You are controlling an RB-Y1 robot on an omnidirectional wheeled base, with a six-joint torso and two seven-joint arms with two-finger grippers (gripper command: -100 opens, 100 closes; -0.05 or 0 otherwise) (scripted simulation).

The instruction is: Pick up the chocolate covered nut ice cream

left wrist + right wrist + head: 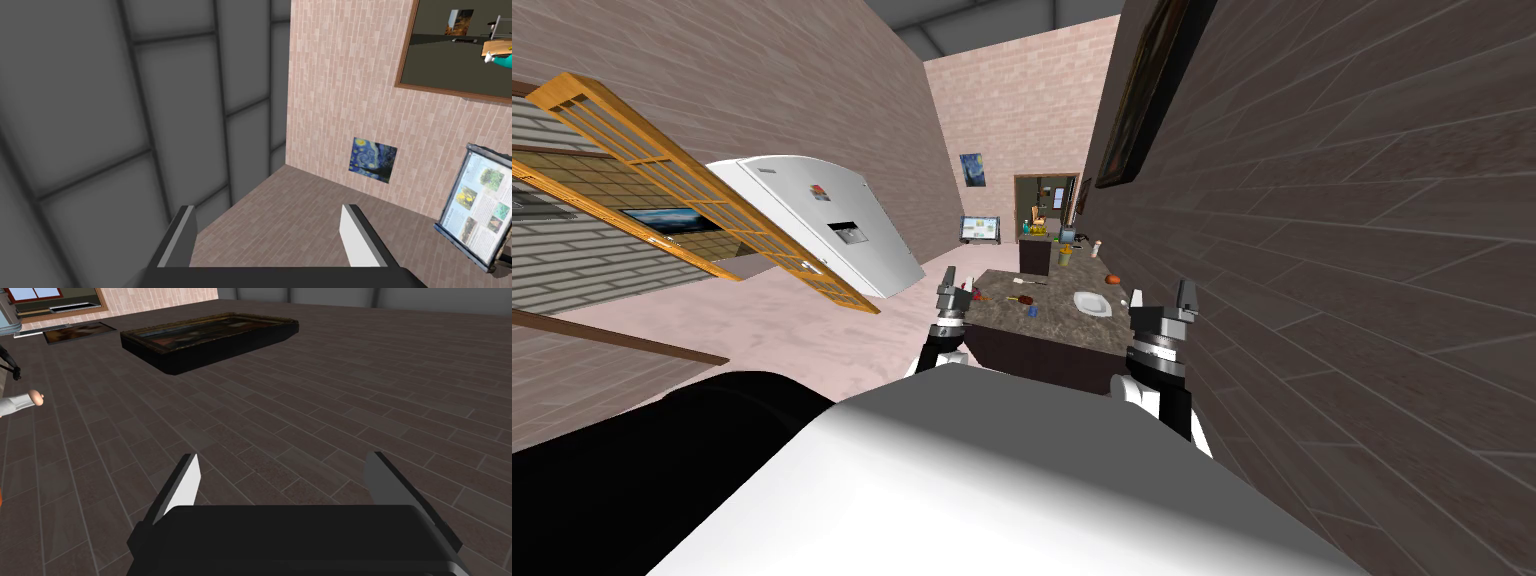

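Chocolate covered nut ice cream (1020, 298) lies on a dark mottled counter (1057, 322), ahead of and between our two grippers, nearer the left gripper (958, 286) and apart from both. Our right gripper (1160, 300) hangs by the counter's near corner, close to a dark brick wall (1362, 250). Both grippers are spread wide, holding nothing. A white plate (1093, 303) sits beside the ice cream, which looks like a small brownish bar, too small for detail.

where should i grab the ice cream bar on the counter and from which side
Likely the small brown bar lying flat on the dark counter; its stick is too small to make out. I'd come straight down with the open left gripper, which is nearer, fingers across its narrow width.
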